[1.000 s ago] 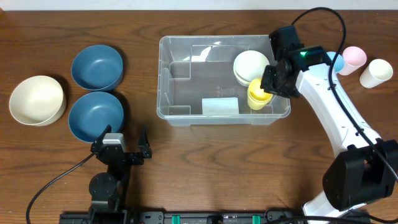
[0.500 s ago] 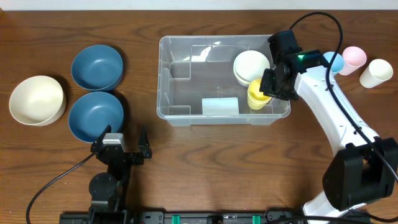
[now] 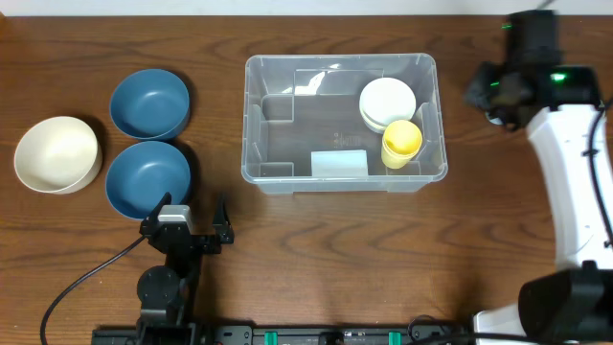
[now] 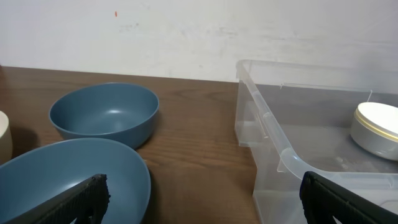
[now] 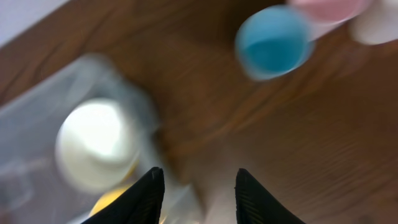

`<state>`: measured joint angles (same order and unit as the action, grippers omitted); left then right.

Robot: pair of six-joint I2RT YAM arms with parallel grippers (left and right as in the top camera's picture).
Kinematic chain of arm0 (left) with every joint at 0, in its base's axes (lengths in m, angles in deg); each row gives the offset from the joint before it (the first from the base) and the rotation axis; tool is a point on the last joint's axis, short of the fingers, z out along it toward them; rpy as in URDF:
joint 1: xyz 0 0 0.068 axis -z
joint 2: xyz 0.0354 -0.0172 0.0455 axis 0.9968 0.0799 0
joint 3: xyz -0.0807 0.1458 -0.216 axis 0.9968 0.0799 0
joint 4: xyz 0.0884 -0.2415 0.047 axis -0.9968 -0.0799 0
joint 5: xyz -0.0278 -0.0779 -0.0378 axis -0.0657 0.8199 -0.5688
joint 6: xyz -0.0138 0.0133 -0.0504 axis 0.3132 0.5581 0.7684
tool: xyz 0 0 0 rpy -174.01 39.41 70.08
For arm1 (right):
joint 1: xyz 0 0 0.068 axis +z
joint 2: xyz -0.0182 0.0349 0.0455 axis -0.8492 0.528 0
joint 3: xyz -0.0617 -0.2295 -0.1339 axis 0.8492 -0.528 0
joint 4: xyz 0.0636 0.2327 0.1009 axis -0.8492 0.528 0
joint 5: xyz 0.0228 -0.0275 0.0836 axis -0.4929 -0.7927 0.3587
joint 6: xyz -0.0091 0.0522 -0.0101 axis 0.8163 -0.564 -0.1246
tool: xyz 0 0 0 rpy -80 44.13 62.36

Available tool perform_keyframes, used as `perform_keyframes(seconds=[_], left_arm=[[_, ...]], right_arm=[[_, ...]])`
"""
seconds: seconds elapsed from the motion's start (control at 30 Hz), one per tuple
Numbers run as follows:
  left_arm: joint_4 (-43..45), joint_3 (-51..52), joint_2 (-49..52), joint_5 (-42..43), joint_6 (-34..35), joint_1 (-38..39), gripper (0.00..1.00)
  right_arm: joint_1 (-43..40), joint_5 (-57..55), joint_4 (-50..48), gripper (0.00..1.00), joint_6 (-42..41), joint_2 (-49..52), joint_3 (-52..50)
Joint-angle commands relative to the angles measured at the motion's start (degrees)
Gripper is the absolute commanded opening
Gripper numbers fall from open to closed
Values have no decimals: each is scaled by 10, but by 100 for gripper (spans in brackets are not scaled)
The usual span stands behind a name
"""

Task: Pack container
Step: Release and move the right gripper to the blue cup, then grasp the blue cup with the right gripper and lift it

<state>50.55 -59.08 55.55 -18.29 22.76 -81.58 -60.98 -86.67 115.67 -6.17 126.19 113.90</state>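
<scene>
The clear container (image 3: 278, 86) stands mid-table, its pale label (image 3: 339, 164) at the near wall. It holds a stack of white bowls (image 3: 387, 103) and a yellow cup (image 3: 401, 142) at its right end. My right gripper (image 3: 487, 96) is open and empty, above the table just right of the container. The blurred right wrist view shows open jaws (image 5: 199, 196) with the white bowls (image 5: 96, 143) and yellow cup (image 5: 112, 199) at the left. My left gripper (image 3: 187, 230) is open and empty near the front edge; the container's left wall (image 4: 273, 143) shows in its view.
Two blue bowls (image 3: 148, 103) (image 3: 147, 177) and a cream bowl (image 3: 56, 153) sit at the left. A blue cup (image 5: 273, 50), a pink cup (image 5: 323, 7) and a pale cup (image 5: 376, 25) stand right of the container, hidden under my right arm in the overhead view.
My right gripper has let go of the yellow cup inside the container, risen and swung right, out past the container's right wall. The left arm has not moved.
</scene>
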Motion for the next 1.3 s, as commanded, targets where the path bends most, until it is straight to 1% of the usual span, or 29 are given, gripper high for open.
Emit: perform_keyframes(seconds=[0.0, 0.13, 0.33, 0.47, 0.9, 1.27], left_arm=[[-23, 9, 0, -11, -10, -3, 98], [-23, 9, 0, -11, -10, -3, 98], [-23, 9, 0, -11, -10, -3, 98], [-23, 9, 0, -11, -10, -3, 98], [-23, 9, 0, -11, -10, -3, 98], [-23, 9, 0, -11, -10, -3, 98]], right_arm=[[-43, -4, -24, 42, -9, 33, 4], [-75, -4, -65, 49, -22, 85, 4], [-94, -4, -103, 49, -42, 170, 4], [-106, -4, -118, 48, -49, 205, 4], [-126, 0, -134, 46, -47, 213, 4], [-127, 11, -146, 49, -43, 213, 4]])
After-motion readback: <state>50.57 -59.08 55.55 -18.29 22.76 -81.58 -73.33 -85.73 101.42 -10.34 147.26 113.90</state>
